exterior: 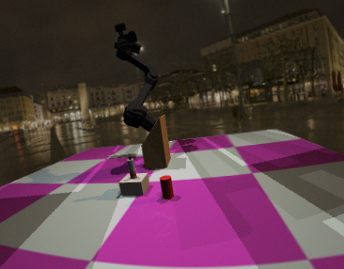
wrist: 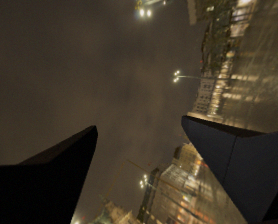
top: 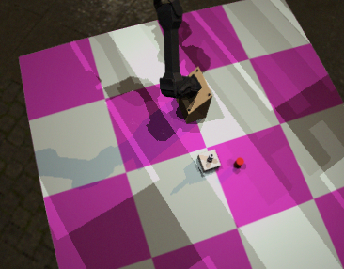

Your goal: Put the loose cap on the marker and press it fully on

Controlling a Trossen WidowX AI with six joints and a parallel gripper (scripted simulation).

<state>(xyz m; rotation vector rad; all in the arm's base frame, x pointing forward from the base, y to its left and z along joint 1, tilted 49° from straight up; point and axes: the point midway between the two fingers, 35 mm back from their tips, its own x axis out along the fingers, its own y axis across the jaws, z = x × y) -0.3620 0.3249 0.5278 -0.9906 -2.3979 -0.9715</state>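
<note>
Spreading under everything, checkered magenta-and-grey table (top: 77, 136), black arm (exterior: 142, 82) raised high, pincer (wrist: 140, 170) held up, fingers wide apart on nothing, holder block (exterior: 133, 184) with upright marker (exterior: 132, 167), red cap (exterior: 166, 187) standing just beside the block

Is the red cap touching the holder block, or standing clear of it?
Apart. In the top view a strip of table shows between the red cap and the holder block; the exterior view shows the same gap.
</note>
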